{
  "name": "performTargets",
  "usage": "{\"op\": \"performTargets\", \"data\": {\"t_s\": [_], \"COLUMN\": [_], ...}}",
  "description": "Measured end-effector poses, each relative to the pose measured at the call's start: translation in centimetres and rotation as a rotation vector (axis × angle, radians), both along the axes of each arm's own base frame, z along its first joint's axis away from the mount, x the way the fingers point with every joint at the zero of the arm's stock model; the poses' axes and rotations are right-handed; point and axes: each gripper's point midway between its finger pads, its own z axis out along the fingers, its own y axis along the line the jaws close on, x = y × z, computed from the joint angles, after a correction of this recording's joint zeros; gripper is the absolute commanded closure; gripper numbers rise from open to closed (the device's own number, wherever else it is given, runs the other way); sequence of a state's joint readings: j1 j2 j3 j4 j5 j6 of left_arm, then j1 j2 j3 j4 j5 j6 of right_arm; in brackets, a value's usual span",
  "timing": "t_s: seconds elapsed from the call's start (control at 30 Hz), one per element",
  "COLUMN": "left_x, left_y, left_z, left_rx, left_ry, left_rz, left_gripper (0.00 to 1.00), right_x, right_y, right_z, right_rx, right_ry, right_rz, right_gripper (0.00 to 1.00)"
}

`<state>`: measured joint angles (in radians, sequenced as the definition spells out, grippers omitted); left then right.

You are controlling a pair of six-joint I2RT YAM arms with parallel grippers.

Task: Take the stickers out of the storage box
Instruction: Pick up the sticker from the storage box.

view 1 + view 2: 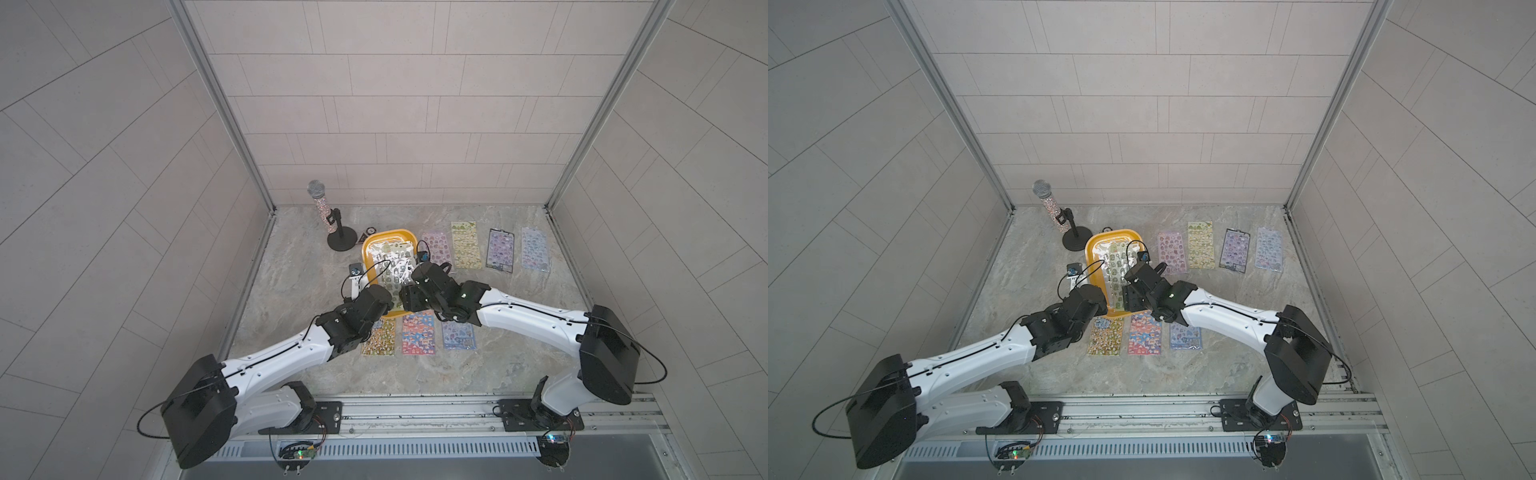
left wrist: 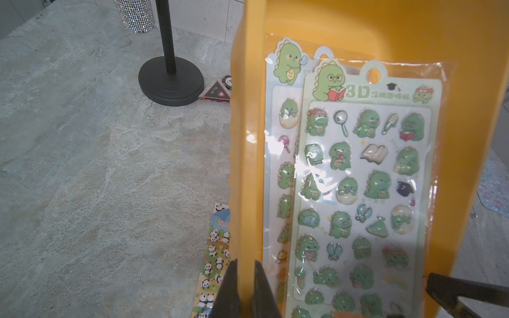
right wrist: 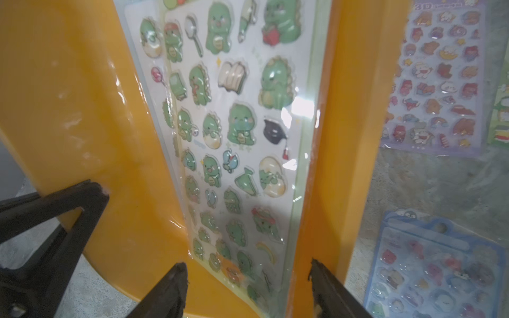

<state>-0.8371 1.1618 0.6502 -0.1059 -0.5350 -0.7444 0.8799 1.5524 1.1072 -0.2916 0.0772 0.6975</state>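
Dinosaur sheets (image 2: 363,192), two: glossy cards of puffy green figures in clear crinkled sleeves, one overlapping the other, lying inside the storage box (image 2: 249,137), directly ahead of both pincers. Storage box: shallow yellow-orange plastic tub, smooth, with rounded corners, on the grey marbled tabletop (image 1: 498,353). Left pincer (image 2: 245,262): clamped tight on the box's long rim, one finger outside and one inside; only the left wrist view shows this, as the arm covers it in both top views. Right pincer (image 3: 247,263): jaws spread wide over the near end of the top sheet; contact with the sleeve cannot be told. Print and overlap read only in the wrist views; both top views give mostly glare. Beside the left pincer, outside the box: panda sheet (image 2: 217,261). Behind the right pincer: red-and-blue sheet (image 1: 417,333), blue sheet (image 1: 457,334). Beyond the right pincer, in a row: pink sheet (image 1: 436,247), yellow sheet (image 1: 466,245), purple sheet (image 1: 500,250), pale blue sheet (image 1: 535,249). Beyond the left pincer: glittery microphone (image 1: 320,199) on a black round-based stand (image 1: 342,241); dark triangle (image 2: 216,93) and round badge (image 2: 228,80) just beside the box.
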Motion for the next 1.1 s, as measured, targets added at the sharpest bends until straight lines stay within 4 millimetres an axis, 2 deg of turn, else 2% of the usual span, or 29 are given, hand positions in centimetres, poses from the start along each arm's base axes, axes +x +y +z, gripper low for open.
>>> {"op": "performTargets", "data": {"t_s": [0.3,0.5,0.73,0.9,1.0,1.1], "left_x": [-0.1,-0.1,-0.1,-0.1,-0.1,-0.1], "left_y": [-0.2,-0.2,-0.2,-0.2,-0.2,-0.2], "left_z": [-0.1,-0.1,-0.1,-0.1,-0.1,-0.1], "left_rx": [-0.005,-0.007,-0.010,-0.012,-0.013,-0.013], "left_ry": [0.005,0.007,0.007,0.008,0.008,0.007], "left_rz": [-0.008,-0.011,-0.009,-0.009,-0.008,-0.008], "left_gripper": [1.00,1.00,1.00,1.00,1.00,1.00], "right_x": [0.4,0.6,0.7,0.5,0.2,-0.1], "right_y": [0.3,0.6,1.1,1.1,1.0,0.7], "right_z": [-0.6,-2.2,-2.0,-1.7,-1.5,-0.7], "right_rx": [-0.023,-0.042,-0.014,0.001,0.010,0.026], "right_ry": [0.003,0.038,0.036,0.025,0.023,0.011], "right_rz": [0.004,0.012,0.038,0.054,0.061,0.066], "right_gripper": [0.25,0.29,0.57,0.82,0.90,0.93]}}
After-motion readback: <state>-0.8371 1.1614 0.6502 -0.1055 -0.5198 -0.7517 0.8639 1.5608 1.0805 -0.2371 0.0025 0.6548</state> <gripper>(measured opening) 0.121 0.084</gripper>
